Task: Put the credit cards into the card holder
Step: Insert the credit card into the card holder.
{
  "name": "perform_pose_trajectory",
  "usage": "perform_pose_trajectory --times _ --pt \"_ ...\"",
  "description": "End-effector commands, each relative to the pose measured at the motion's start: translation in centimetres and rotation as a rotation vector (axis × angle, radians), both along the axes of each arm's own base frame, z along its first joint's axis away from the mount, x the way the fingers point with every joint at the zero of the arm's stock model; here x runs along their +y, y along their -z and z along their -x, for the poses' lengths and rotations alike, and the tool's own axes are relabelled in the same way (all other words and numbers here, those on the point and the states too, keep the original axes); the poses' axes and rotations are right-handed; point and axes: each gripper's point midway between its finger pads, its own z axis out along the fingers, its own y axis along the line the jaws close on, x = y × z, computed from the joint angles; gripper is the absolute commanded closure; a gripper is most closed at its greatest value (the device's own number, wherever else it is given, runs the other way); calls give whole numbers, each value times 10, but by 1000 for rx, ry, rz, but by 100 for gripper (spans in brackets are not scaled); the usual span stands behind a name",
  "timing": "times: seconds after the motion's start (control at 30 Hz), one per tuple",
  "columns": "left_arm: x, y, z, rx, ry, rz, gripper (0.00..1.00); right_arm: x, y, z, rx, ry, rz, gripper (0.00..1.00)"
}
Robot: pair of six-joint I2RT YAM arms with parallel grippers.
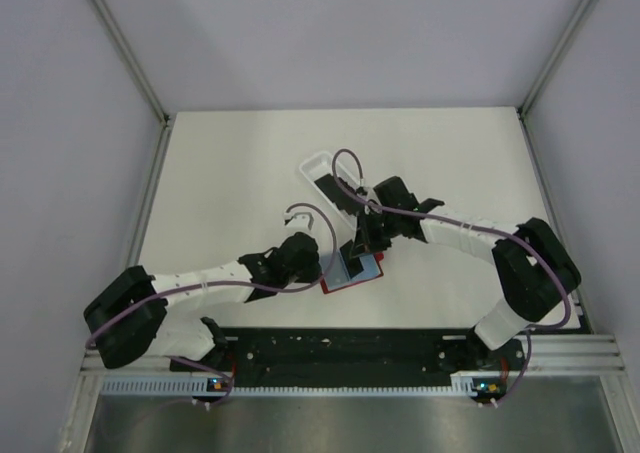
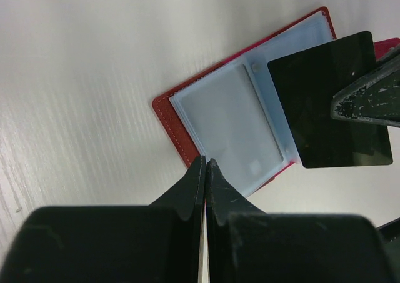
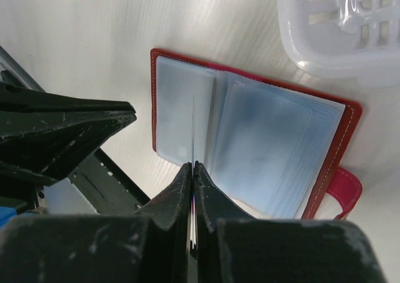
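My right gripper (image 3: 192,165) clamps 1 credit card (image 2: 325,102) over the open card holder (image 2: 225,108); my left gripper (image 2: 205,163) is clenched at its left edge.

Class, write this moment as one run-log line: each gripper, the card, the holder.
left gripper shut at card holder edge | right gripper shut on credit card over open holder | card not yet sleeved
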Motion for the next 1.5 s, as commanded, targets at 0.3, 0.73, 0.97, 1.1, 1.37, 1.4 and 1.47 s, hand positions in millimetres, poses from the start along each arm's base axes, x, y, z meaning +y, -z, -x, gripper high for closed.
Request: perform_pose_trajectory --times 0.3,0.73,0.97,1.1,1.37,1.4,1.47 --pt "-5 8 -1 20 -13 18 100 -2 26 -24 -31 92 104 100" --pt "-12 15 -2 42 6 10 100 -37 34 0 -13 184 198 100" --pt "-16 18 -1 57 19 8 100 -53 41 23 11 227 202 100" --pt "-20 15 0 56 30 24 100 -48 24 21 -51 238 119 100" --pt "-33 2 -2 39 70 75 100 -36 -14 12 -167 256 -52 100" --pt "-35 2 -2 41 75 79 100 -35 -16 13 -167 248 -65 100" --pt "-38 3 0 50 89 87 100 -32 -17 15 -158 234 -81 100"
